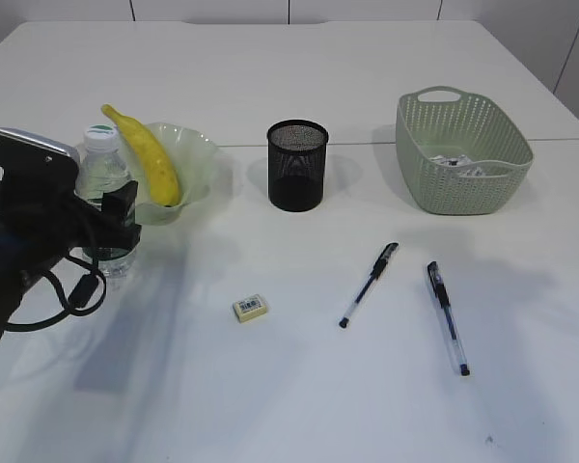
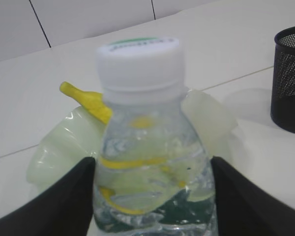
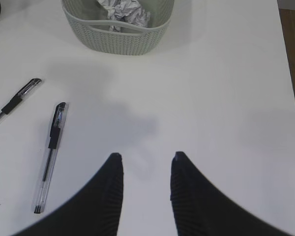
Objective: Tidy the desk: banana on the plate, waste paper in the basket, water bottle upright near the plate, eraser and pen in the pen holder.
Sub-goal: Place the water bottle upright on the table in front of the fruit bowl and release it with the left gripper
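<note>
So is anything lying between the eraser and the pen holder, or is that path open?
Nothing visible blocks it. The eraser lies on bare table in front of the pen holder. Both pens lie off to the right, and the bottle stands to the left by the plate.

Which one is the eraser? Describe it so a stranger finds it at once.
Start at the black mesh pen holder in the middle of the white table. Come toward the camera and slightly left: the eraser lies alone there. It is a small pale yellow block with a label, unlike the two long pens to its right.
</note>
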{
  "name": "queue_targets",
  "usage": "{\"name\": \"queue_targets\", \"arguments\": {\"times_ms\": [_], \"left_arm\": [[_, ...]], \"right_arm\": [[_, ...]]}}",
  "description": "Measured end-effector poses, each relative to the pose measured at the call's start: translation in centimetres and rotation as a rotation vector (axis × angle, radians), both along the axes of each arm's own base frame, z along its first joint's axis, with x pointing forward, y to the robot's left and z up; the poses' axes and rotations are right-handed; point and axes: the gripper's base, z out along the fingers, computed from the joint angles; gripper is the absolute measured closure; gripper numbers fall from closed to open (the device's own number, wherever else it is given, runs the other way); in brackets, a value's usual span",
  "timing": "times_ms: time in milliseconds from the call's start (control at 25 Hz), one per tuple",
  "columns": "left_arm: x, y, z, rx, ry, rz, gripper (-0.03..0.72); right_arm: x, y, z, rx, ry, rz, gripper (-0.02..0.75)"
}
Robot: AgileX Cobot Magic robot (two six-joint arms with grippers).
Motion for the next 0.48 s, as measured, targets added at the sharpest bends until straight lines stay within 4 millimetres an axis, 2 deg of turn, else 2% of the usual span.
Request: {"name": "queue_targets", "arguments": {"times_ms": [480], "left_arm": [[0.21,0.02,0.48,-0.011,-0.044,0.010,0.181]], "right_arm": [[0.00,0.00,0.00,0.000,0.000,0.000,0.487]]}}
